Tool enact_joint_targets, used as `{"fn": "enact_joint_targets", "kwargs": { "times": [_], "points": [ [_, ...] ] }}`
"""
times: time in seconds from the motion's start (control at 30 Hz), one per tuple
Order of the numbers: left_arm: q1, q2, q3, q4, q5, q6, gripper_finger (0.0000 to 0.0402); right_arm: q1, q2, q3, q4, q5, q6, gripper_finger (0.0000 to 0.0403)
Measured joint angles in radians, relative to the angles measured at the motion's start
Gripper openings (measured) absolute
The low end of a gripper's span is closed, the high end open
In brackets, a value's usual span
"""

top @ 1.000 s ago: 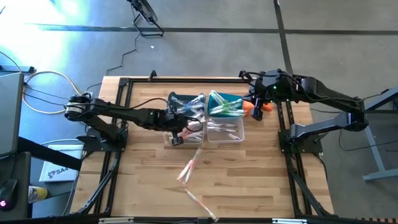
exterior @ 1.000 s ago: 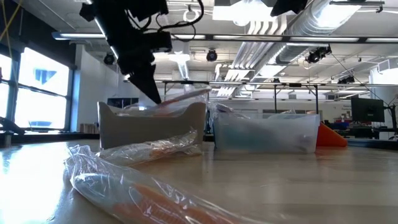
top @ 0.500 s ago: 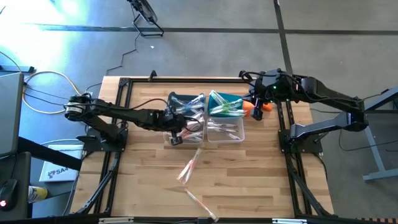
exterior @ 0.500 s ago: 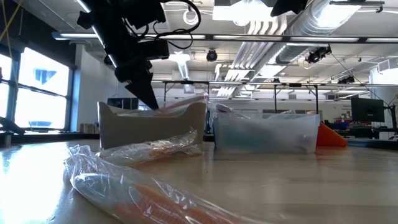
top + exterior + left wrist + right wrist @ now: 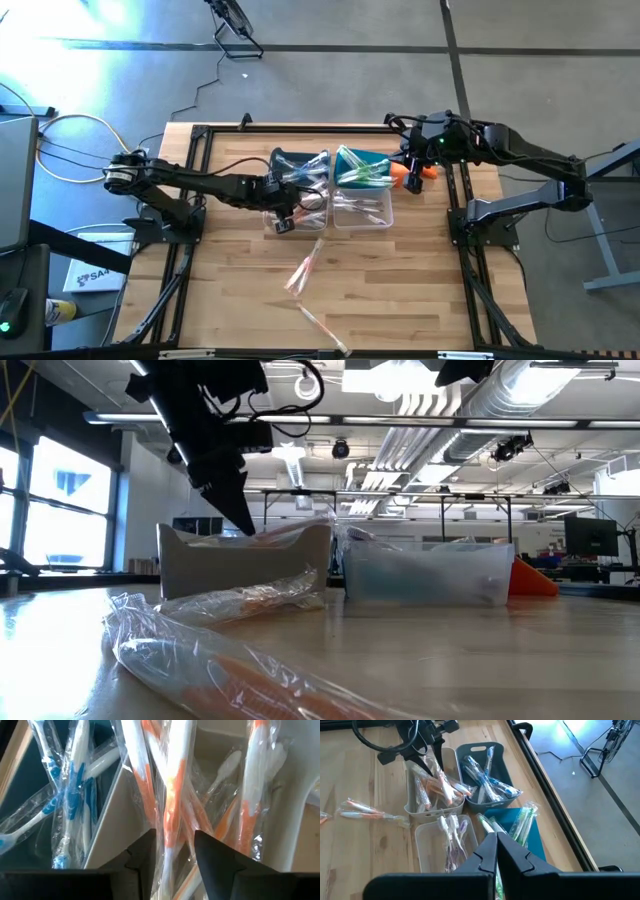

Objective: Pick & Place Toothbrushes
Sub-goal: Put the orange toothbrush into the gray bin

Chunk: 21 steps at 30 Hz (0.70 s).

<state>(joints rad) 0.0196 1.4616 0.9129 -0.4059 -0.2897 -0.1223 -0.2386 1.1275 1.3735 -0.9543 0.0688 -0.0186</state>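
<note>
We are positioning the left end effector, fingers apart, over the grey bin to drop an orange toothbrush; the right end effector is waiting together

You've got wrapped toothbrushes sorted by color into the bins: orange-handled toothbrushes piled crisscross in the pale bin, blue toothbrushes in the dark one, green toothbrushes in the teal one, and a few whitish-purple toothbrushes in the clear one. Loose orange toothbrushes still lie flat on the wood in front of the bins, plus one more loose toothbrush near the table's front edge.
</note>
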Motion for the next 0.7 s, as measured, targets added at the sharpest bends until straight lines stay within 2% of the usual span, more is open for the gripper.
{"fn": "enact_joint_targets", "kwargs": {
  "times": [0.4, 0.6, 0.7],
  "points": [
    [0.0, 0.0, 0.234, -0.264, 0.013, -0.019, 0.0132, 0.0, 0.0, 0.0, -0.001, -0.001, -0.001, 0.0004],
    [0.0, 0.0, 0.351, -0.354, 0.023, -0.159, 0.0132, 0.0, 0.0, 0.0, -0.001, -0.03, -0.003, 0.0004],
    [0.0, 0.0, 0.399, -0.364, 0.081, -0.225, 0.0132, 0.0, 0.0, 0.0, -0.001, -0.051, -0.004, 0.0004]
  ]
}}
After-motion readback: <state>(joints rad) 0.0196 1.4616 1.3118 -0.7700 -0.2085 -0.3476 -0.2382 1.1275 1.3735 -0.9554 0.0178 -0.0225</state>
